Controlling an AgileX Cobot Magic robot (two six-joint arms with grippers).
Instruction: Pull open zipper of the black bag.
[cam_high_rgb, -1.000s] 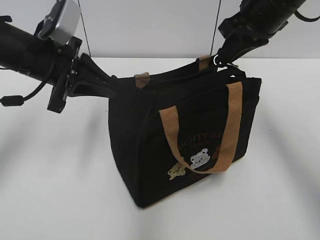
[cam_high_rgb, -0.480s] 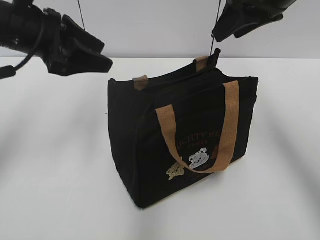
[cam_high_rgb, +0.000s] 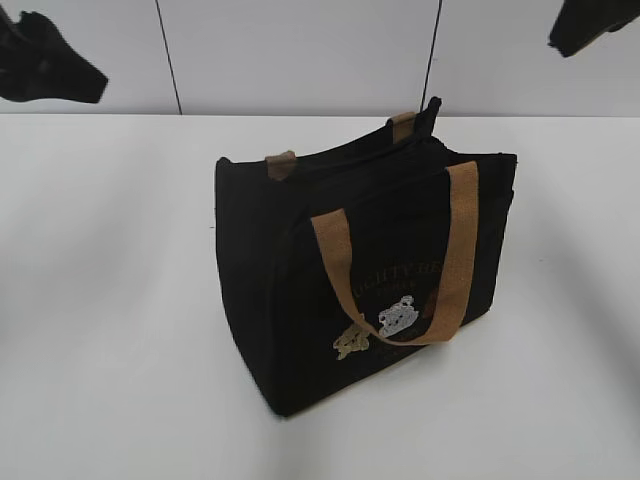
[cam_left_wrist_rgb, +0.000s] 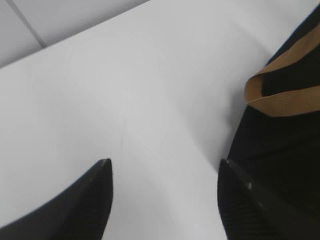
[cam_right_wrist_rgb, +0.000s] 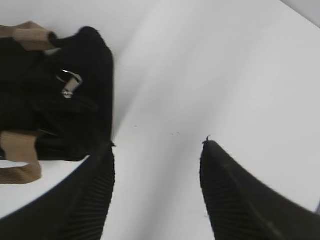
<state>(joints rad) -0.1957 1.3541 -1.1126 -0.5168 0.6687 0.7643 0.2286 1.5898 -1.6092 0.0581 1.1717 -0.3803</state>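
A: We have the black bag (cam_high_rgb: 365, 265) standing upright near the middle of the white desk (cam_high_rgb: 110, 330), and neither arm is touching it. Our left end effector (cam_left_wrist_rgb: 162, 172) is parted wide with nothing between its fingers, only bare desk under it and the bag's end just beside one finger.

B: Same on our side. The right end effector (cam_right_wrist_rgb: 157, 150) gapes and holds nothing. In the exterior view both sit up in the far corners, well apart from the bag.

A: Which way does the bag lie for us?

B: Its long axis runs slantwise, from the near left toward the far right, the patched front facing the camera. The zipper (cam_high_rgb: 345, 165) follows that same line along the top, between the two tan tabs. We see a small silver pull tab (cam_right_wrist_rgb: 70, 85) near the right-hand end in the right wrist view.

A: Whether that seam is fully parted we cannot tell; it is black on black.

B: Then our risks, as we judge them: the tan handle (cam_high_rgb: 395, 270) or a tab is easily pinched instead of the thin pull. And if nothing steadies the bag, a tug along the zipper could drag or tip the soft bag instead of running the slider.
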